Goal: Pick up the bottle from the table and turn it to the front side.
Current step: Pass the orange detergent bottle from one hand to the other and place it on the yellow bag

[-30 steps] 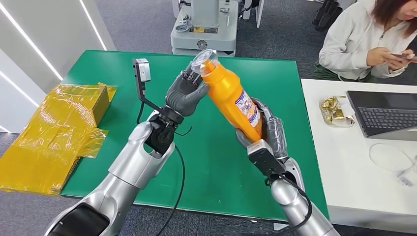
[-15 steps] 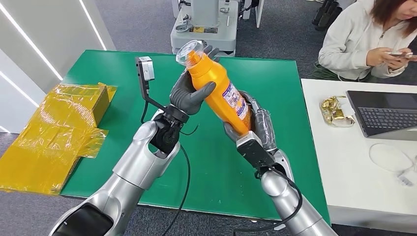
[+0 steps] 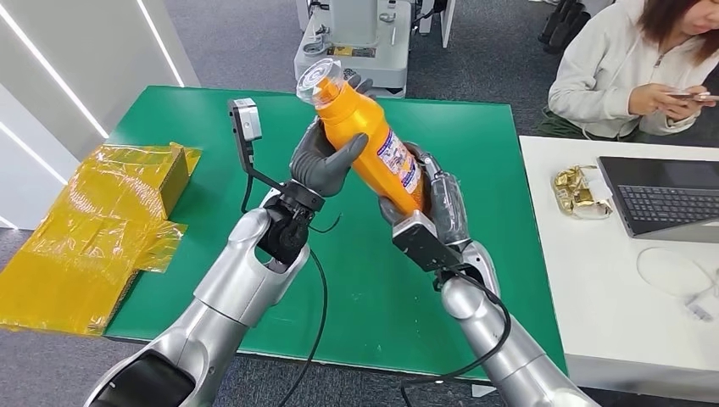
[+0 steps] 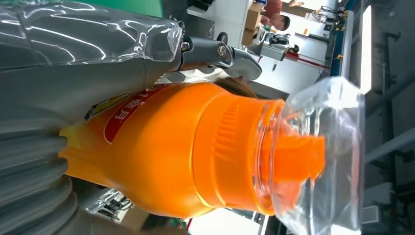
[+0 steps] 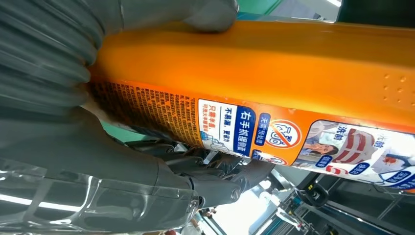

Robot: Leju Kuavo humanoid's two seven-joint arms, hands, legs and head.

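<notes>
An orange bottle with a clear cap hangs tilted above the green table, cap pointing up and to the left, its printed label facing right. My left hand grips its upper body just below the neck. My right hand holds its base and lower side. The left wrist view has the orange bottle and its clear cap close up beside the left hand. In the right wrist view the right hand clasps the bottle along its labelled side.
Crumpled yellow wrapping lies at the table's left edge. A white desk on the right carries a laptop, a gold wrapper and a cable. A person sits behind it with a phone. A grey machine stands beyond the table.
My right hand has carried the bottle up and to the left. The left hand, at first only near the cap, now wraps the upper body.
</notes>
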